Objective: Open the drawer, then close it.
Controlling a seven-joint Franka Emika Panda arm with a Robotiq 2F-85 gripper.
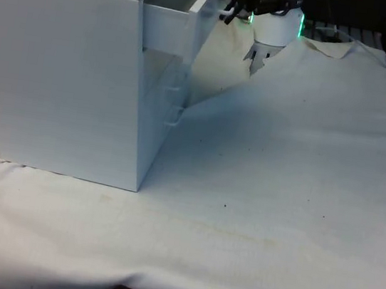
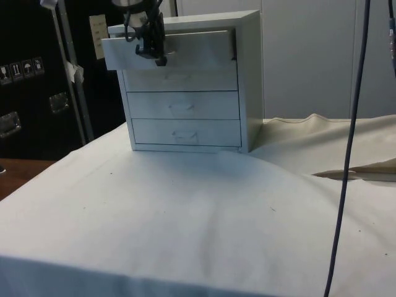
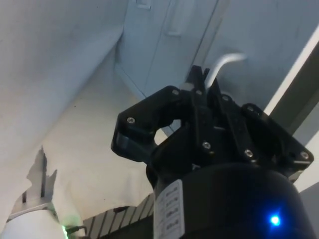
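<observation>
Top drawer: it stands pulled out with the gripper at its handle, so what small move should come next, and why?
Probably a short pull straight out from the chest. The top drawer already juts well out past the three shut fronts below, but opening looks unfinished. The gripper sits at the handle, fingers pinched on it, so it can likely pull without regrasping.

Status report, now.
Hand shut on the top drawer's handle. Top drawer partly open; lower drawers shut. Nothing in the way on the cloth.

Top drawer (image 2: 179, 51) of white 4-drawer chest (image 1: 67, 69): pulled partway out; lower three shut.
</observation>
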